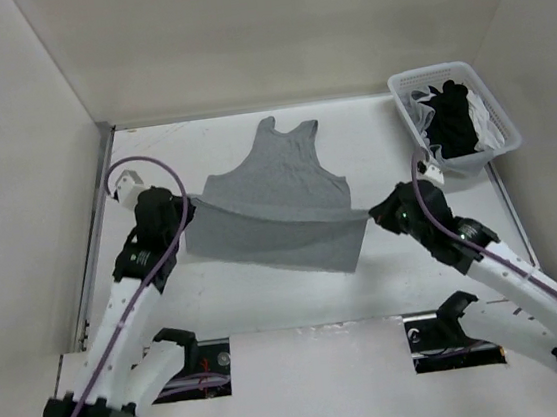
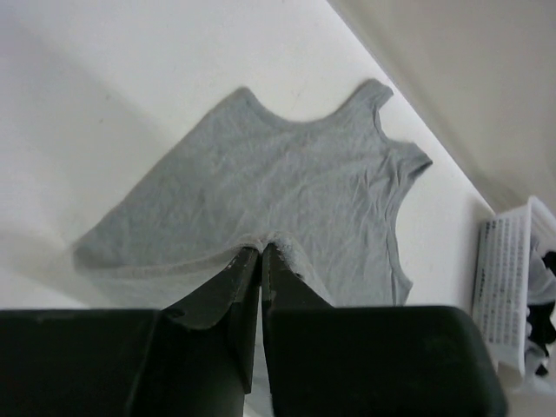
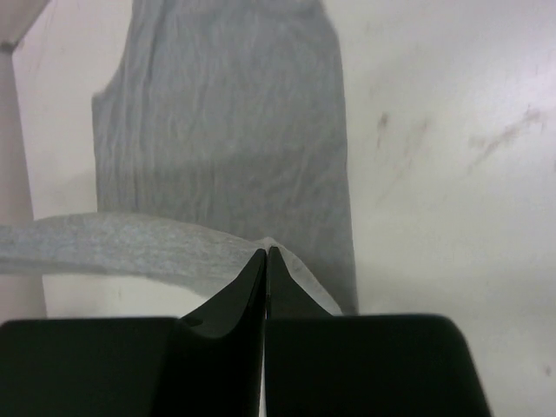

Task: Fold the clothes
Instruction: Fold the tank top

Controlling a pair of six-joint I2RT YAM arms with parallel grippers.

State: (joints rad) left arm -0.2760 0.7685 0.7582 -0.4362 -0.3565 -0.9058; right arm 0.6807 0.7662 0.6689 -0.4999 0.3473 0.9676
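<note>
The clothes (image 1: 276,184) are a light-grey sleeveless top, its straps lying flat toward the back of the table. Its lower hem is lifted off the table and stretched taut between my two grippers, with loose fabric (image 1: 292,242) hanging below that line. My left gripper (image 1: 190,206) is shut on the hem's left corner; in the left wrist view its tips (image 2: 261,250) pinch the pale hem edge (image 2: 287,248). At the hem's right corner my right gripper (image 1: 367,211) is shut too, its tips (image 3: 266,252) clamping the cloth (image 3: 217,130).
A white slatted basket (image 1: 457,120) holding dark and white garments stands at the back right, near the right arm. Pale walls enclose the table on the left, back and right. The arm bases (image 1: 164,352) sit at the near edge.
</note>
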